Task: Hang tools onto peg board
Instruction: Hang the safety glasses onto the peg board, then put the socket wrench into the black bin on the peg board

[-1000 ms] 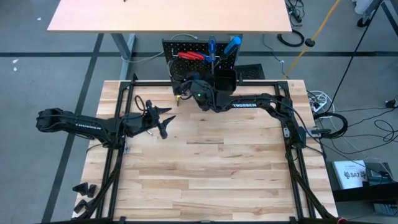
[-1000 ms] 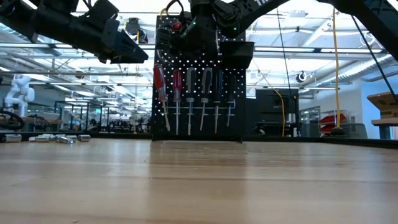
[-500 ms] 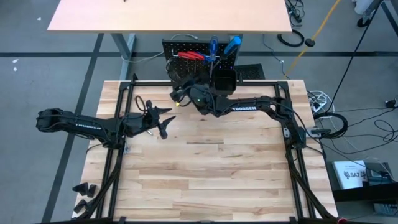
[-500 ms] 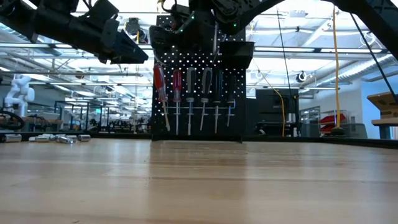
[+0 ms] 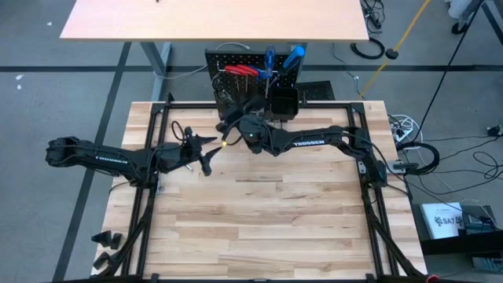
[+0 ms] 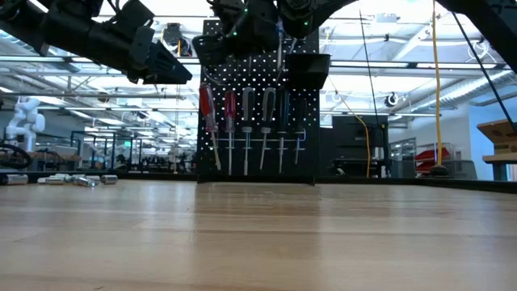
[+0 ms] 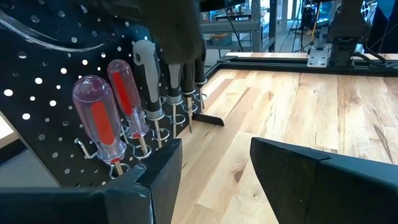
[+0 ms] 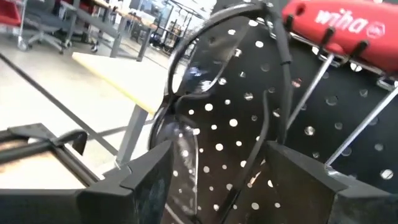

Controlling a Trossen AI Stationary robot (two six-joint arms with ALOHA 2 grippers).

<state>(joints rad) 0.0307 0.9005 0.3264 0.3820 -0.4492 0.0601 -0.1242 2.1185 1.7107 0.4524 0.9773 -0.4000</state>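
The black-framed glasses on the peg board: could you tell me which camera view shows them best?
The right wrist view: the glasses fill it, hanging against the peg board. The high view shows them small, and the low view hides them behind the right arm; the left wrist view misses them.

Black peg board (image 6: 258, 105) dotted with pale holes; red-handled screwdrivers (image 7: 112, 121); red hex keys (image 8: 339, 28); black-framed glasses (image 8: 217, 93); tan plank surface (image 5: 259, 212).

six screwdrivers (image 6: 246, 129) (one peg board (image 6: 307, 121))

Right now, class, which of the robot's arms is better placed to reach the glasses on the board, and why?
The right. Its gripper is at the peg board with the glasses just beyond its open fingers; the left gripper hovers open farther back over the table.
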